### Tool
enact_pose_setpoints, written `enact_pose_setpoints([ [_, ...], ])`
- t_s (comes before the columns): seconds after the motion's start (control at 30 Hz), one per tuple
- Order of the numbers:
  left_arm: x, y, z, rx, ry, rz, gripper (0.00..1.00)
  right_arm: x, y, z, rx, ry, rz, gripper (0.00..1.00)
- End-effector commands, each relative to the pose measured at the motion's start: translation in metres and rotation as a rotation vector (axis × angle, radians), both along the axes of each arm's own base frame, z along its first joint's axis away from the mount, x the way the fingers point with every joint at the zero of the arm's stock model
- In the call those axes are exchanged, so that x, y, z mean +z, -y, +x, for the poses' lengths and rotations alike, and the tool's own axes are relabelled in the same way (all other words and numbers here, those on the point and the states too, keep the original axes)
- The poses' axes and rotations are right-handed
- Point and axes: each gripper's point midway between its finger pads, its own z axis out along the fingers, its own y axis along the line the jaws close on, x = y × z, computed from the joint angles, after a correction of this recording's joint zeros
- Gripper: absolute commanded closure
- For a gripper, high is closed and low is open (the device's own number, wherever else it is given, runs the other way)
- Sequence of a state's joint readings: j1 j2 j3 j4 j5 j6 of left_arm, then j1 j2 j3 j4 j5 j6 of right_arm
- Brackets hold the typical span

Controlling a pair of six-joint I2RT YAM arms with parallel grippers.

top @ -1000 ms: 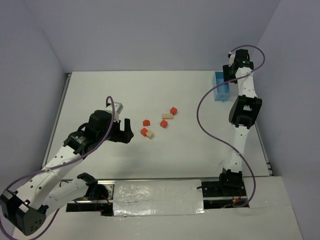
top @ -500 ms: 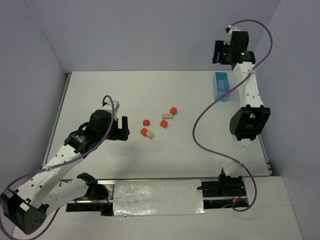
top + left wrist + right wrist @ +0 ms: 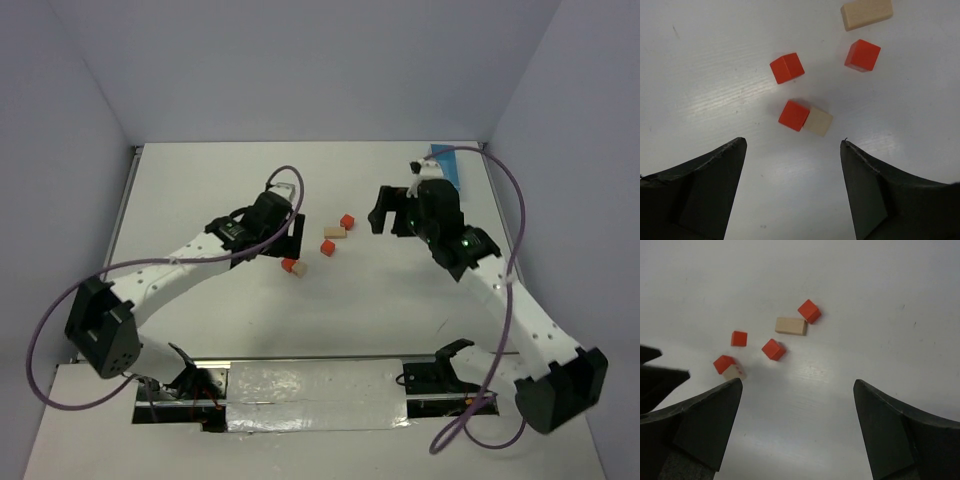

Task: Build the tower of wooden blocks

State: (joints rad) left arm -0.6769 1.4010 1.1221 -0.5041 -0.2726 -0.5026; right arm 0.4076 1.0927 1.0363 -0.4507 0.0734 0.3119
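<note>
Several tiny wood blocks lie loose on the white table, none stacked. A red cube [image 3: 794, 115] touches a tan cube [image 3: 818, 122]; beyond them are a red cube [image 3: 787, 68], another red cube [image 3: 862, 55] and a tan bar [image 3: 866, 13]. The top view shows the tan bar [image 3: 334, 232] and the farthest red cube [image 3: 347, 221]. My left gripper [image 3: 286, 240] [image 3: 793, 143] hangs open just above the left blocks, holding nothing. To the right of the blocks my right gripper [image 3: 390, 218] [image 3: 797, 384] stands wide open and empty, facing the tan bar [image 3: 791, 326].
A light-blue tray [image 3: 447, 160] sits at the back right, partly behind the right arm. Two left fingers show at the left edge of the right wrist view. Side walls close the table in on three sides.
The left arm swung right and forward over the blocks, hiding one red cube from above. The right arm came from the blue tray down toward the blocks, and its jaws spread wider.
</note>
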Motion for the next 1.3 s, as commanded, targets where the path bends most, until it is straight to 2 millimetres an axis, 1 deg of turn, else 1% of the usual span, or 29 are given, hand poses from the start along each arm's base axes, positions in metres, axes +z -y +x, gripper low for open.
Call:
enact_pose_setpoints([
  [0.0,0.005,0.019,0.031,-0.070,0.062,0.037,0.13,0.004,-0.007,-0.027,0.047,0.057,0.087,0.00],
  [0.03,0.000,0.024,0.033,-0.102,0.056,0.041,0.14,-0.004,-0.003,-0.039,0.050,0.049,0.081,0.00],
  [0.07,0.000,0.027,0.038,-0.105,0.058,0.045,0.14,-0.009,-0.001,-0.046,0.061,0.041,0.072,0.00],
  [0.1,-0.016,0.027,0.041,-0.107,0.023,0.076,0.18,-0.016,0.003,-0.053,0.070,0.021,0.047,0.00],
  [0.13,-0.022,0.028,0.044,-0.127,0.009,0.090,0.18,-0.016,0.005,-0.060,0.068,0.025,0.051,0.00],
  [0.17,-0.037,0.028,0.047,-0.135,-0.016,0.110,0.18,-0.015,0.003,-0.064,0.079,0.027,0.061,0.00],
  [0.2,-0.045,0.027,0.049,-0.137,-0.030,0.123,0.18,-0.012,-0.006,-0.072,0.137,0.030,0.087,0.00],
  [0.23,-0.053,0.022,0.053,-0.134,-0.048,0.127,0.18,-0.007,-0.009,-0.077,0.160,0.046,0.103,0.00],
  [0.27,-0.064,0.028,0.051,-0.165,-0.084,0.110,0.20,-0.006,-0.010,-0.079,0.168,0.045,0.108,0.00],
  [0.3,-0.068,0.030,0.052,-0.174,-0.088,0.105,0.20,-0.005,-0.010,-0.081,0.174,0.051,0.110,0.00],
  [0.33,-0.069,0.034,0.052,-0.193,-0.092,0.096,0.20,-0.006,-0.009,-0.080,0.170,0.053,0.100,0.00],
  [0.37,-0.073,0.039,0.048,-0.216,-0.113,0.071,0.20,-0.008,-0.009,-0.080,0.168,0.047,0.096,0.00],
  [0.4,-0.072,0.043,0.048,-0.227,-0.109,0.053,0.15,-0.008,-0.010,-0.080,0.173,0.045,0.097,0.00],
  [0.43,-0.073,0.044,0.045,-0.226,-0.111,0.045,0.10,-0.012,-0.013,-0.081,0.191,0.030,0.094,0.00],
  [0.47,-0.070,0.044,0.044,-0.226,-0.106,0.036,0.01,-0.013,-0.016,-0.082,0.201,0.027,0.095,0.00],
  [0.5,-0.069,0.044,0.043,-0.227,-0.106,0.035,0.01,-0.014,-0.017,-0.081,0.205,0.023,0.092,0.00],
  [0.6,-0.067,0.043,0.040,-0.239,-0.104,0.033,0.01,-0.018,-0.020,-0.081,0.218,0.015,0.092,0.00],
  [0.7,-0.071,0.045,0.033,-0.267,-0.124,0.021,0.00,-0.019,-0.022,-0.081,0.225,0.015,0.095,0.00],
  [0.8,-0.078,0.039,0.031,-0.253,-0.137,0.057,0.00,-0.018,-0.024,-0.083,0.235,0.016,0.098,0.00],
  [0.83,-0.084,0.036,0.029,-0.251,-0.154,0.071,0.00,-0.019,-0.024,-0.083,0.237,0.013,0.098,0.00],
  [1.13,-0.096,0.039,0.022,-0.271,-0.203,0.123,0.01,-0.021,-0.026,-0.083,0.248,0.009,0.092,0.00],
  [1.27,-0.108,0.036,0.018,-0.264,-0.228,0.150,0.00,-0.021,-0.025,-0.082,0.244,0.014,0.092,0.00],
])
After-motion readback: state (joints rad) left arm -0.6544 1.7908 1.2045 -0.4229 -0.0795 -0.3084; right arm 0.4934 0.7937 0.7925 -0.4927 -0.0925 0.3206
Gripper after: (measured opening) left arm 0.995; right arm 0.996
